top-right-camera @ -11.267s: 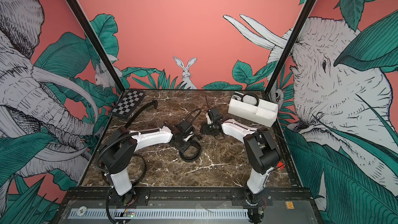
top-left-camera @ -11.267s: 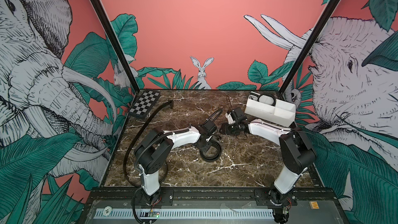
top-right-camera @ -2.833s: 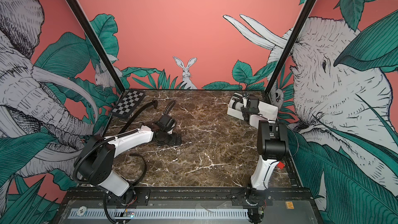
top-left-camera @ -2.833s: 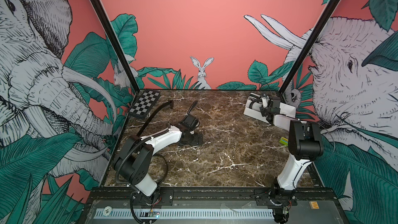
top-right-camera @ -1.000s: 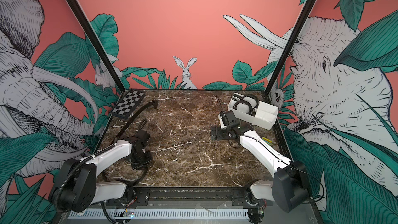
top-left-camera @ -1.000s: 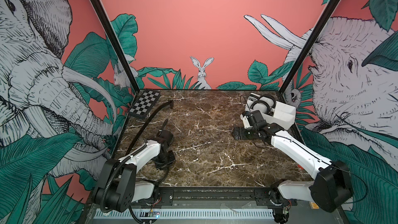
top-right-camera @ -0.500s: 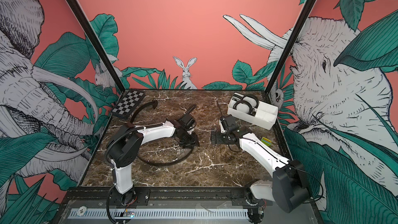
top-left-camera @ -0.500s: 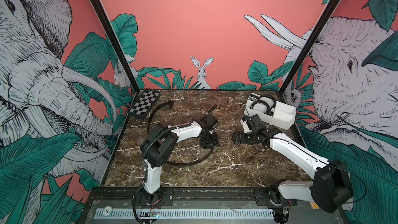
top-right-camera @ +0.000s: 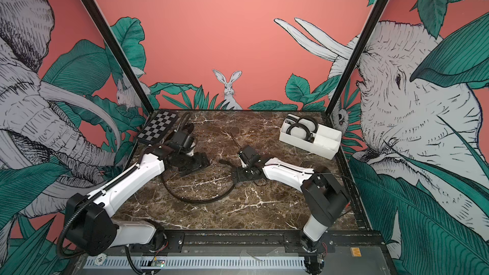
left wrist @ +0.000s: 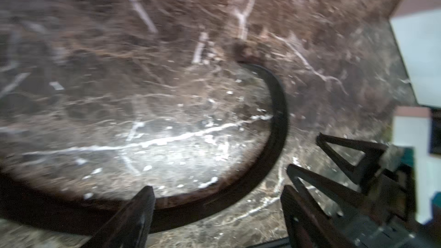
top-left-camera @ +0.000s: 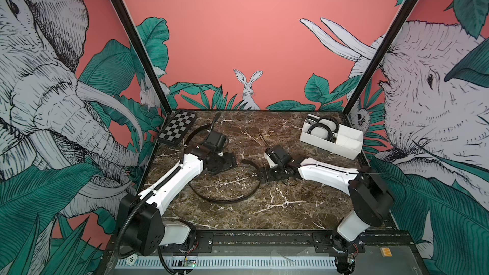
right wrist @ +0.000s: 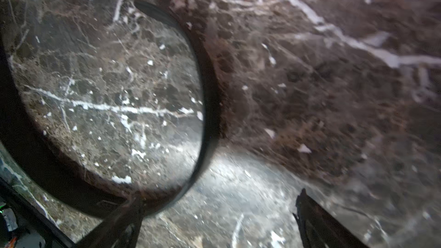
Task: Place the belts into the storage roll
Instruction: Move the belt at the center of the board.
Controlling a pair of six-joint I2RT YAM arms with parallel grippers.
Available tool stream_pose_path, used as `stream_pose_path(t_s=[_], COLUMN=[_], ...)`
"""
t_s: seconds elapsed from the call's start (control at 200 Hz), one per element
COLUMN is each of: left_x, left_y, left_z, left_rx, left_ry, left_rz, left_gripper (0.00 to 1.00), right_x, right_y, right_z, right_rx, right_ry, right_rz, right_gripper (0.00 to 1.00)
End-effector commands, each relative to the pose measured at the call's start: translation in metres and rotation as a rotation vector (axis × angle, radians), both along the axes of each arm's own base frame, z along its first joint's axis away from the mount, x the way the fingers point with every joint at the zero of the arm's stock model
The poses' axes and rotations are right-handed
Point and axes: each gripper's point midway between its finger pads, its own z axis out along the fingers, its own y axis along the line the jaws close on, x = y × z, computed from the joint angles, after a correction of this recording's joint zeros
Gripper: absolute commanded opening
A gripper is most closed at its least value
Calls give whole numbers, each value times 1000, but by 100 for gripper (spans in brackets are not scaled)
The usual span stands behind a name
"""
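Observation:
One black belt (top-left-camera: 225, 200) lies loose on the marble table in a wide open curve, seen in both top views (top-right-camera: 197, 200). Its far end curls up beside my right gripper (top-left-camera: 272, 175). That gripper hangs low over that end, open; in the right wrist view the belt (right wrist: 207, 91) runs past one fingertip (right wrist: 128, 213). My left gripper (top-left-camera: 221, 165) stands open over the curve's other side with the belt (left wrist: 279, 115) lying on the table under its fingers. The storage roll (top-left-camera: 349, 141), a white box at the back right, holds two coiled belts (top-left-camera: 320, 129).
A checkerboard (top-left-camera: 177, 128) lies at the back left corner, with one end of the loose black belt arching beside it. Black frame posts stand at both back corners and a rail runs along the table's front edge.
My left gripper has opened and drawn back to the left, leaving the belt on the table. My right gripper has moved left and down to the belt's end.

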Motion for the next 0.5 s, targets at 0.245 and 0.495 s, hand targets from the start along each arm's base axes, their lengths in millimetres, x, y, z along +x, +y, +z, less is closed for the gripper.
stream_pose_path(t_s=[0.245,0.495], left_x=[5,32], left_y=[128,123], left_z=[-54,-90], left_rx=[170,62], left_ry=[117,79], left_rz=[166,179], left_gripper=[89,83], right_x=[-4,-32], right_y=[-6,-52], right_z=[-45,-39], right_rx=[-186,-301], right_ry=[77,71], right_rz=[65,109], right_gripper=[45,9])
